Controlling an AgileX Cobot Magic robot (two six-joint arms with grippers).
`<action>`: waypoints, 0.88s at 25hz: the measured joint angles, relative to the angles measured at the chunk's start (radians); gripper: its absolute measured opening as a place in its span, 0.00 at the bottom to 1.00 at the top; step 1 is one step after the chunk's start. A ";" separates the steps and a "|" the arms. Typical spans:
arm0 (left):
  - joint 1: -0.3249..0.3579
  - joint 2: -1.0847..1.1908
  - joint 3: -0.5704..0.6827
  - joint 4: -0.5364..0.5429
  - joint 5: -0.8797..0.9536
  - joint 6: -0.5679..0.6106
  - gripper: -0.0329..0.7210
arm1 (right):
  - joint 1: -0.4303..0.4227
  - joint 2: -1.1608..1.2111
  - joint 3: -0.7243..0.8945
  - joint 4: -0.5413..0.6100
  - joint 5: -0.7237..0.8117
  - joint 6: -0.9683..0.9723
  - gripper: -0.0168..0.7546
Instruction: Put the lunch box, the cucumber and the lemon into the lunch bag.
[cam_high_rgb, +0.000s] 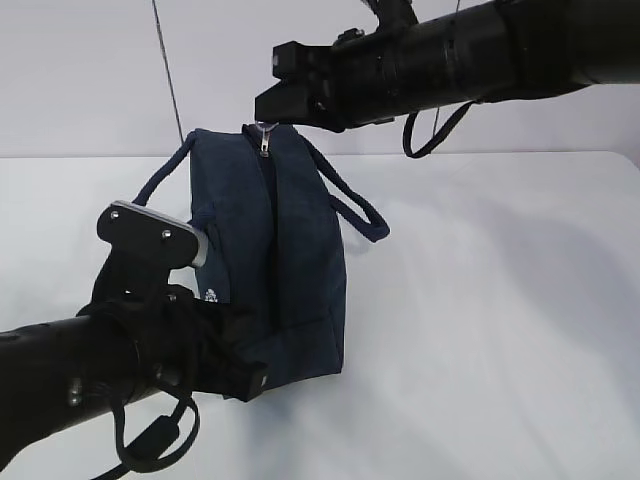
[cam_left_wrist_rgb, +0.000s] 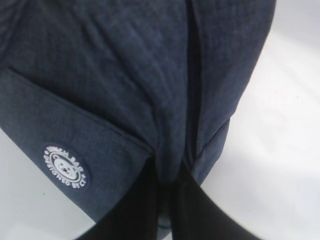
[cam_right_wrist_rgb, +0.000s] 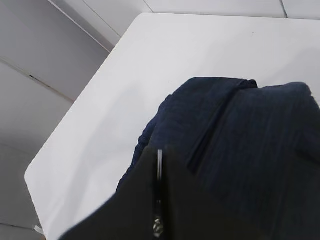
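Observation:
The dark navy lunch bag (cam_high_rgb: 290, 250) lies on the white table with its zipper line facing up. My left gripper (cam_high_rgb: 255, 375) is shut on a fold of fabric at the bag's near end; the left wrist view shows the bag (cam_left_wrist_rgb: 125, 75) pinched in the gripper (cam_left_wrist_rgb: 167, 175). My right gripper (cam_high_rgb: 268, 112) is at the bag's far end, shut on the metal ring pull (cam_high_rgb: 265, 140). In the right wrist view the thin ring (cam_right_wrist_rgb: 159, 162) shows between the closed fingers, over the bag (cam_right_wrist_rgb: 250, 140). The lunch box, cucumber and lemon are out of view.
The bag's loop handles hang out to the right (cam_high_rgb: 357, 208) and left (cam_high_rgb: 160, 175). A round white logo patch (cam_left_wrist_rgb: 65, 166) sits on the bag's side. The white table (cam_high_rgb: 500, 300) ends at a pale wall behind. A thin cable (cam_high_rgb: 170, 80) hangs at the back.

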 joint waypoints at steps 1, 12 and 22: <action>0.000 0.000 0.000 0.000 0.000 0.000 0.06 | 0.000 0.011 -0.013 0.000 -0.002 0.000 0.00; 0.000 0.000 0.000 0.000 0.006 0.000 0.06 | -0.006 0.157 -0.206 -0.043 -0.002 0.000 0.00; 0.000 0.000 0.002 0.000 0.008 0.000 0.06 | -0.070 0.283 -0.346 -0.045 0.090 0.000 0.00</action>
